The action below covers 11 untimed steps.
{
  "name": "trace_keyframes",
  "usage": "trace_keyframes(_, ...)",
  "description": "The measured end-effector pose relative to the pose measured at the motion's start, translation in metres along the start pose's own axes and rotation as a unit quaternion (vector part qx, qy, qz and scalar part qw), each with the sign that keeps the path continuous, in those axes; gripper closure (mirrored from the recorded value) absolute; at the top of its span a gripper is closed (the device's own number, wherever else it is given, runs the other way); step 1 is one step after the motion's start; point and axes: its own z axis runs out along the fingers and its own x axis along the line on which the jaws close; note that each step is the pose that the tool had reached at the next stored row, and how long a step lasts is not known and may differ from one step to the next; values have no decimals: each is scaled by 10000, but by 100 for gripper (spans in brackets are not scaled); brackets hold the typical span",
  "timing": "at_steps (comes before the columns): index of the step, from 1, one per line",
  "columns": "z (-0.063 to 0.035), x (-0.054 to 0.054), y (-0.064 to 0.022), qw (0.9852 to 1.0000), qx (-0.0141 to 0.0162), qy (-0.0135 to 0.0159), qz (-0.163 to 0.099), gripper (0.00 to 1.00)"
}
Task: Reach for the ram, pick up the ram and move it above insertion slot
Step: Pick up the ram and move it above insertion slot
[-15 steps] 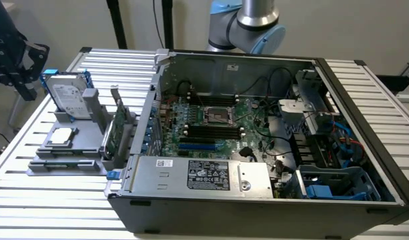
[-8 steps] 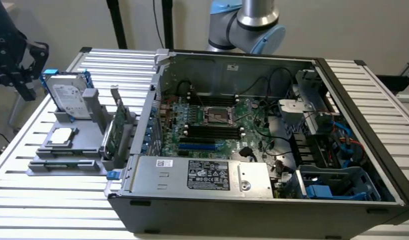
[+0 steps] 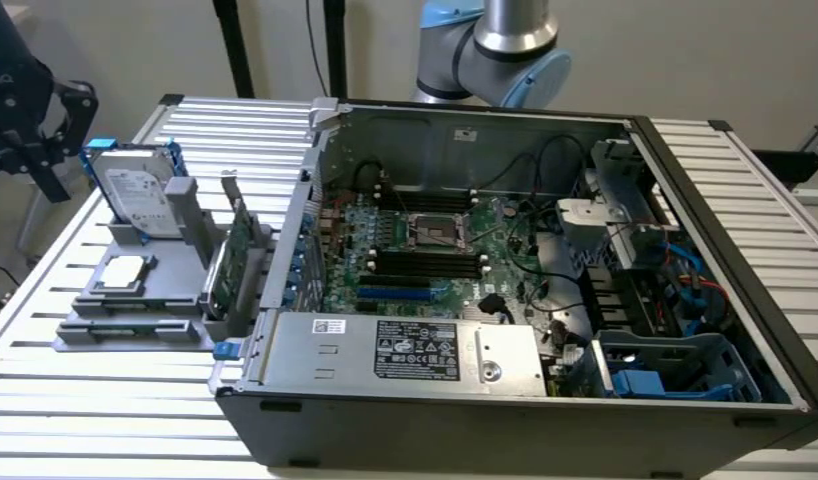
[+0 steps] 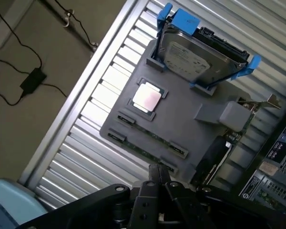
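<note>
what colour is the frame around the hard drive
Blue. The frame clipped around the silver hard drive shows best in the wrist view.

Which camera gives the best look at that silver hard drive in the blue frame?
The wrist view: the hard drive shows its labelled face and blue frame. The exterior view shows the hard drive standing in the grey tray, at a slant.

Looks like a robotics lab or test workshop. Told by an opened computer case (image 3: 516,430) on a slatted aluminium counter (image 3: 89,400), a grey parts fixture (image 4: 181,119) alongside, and an industrial arm (image 3: 513,45) behind.
</note>
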Motion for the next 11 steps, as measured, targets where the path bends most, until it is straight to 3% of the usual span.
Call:
trace_keyframes(5, 1, 0, 0, 9990, 1, 17, -455, 89)
trace_keyframes(11, 0, 0, 0, 9950, 3, 38, -998, 89)
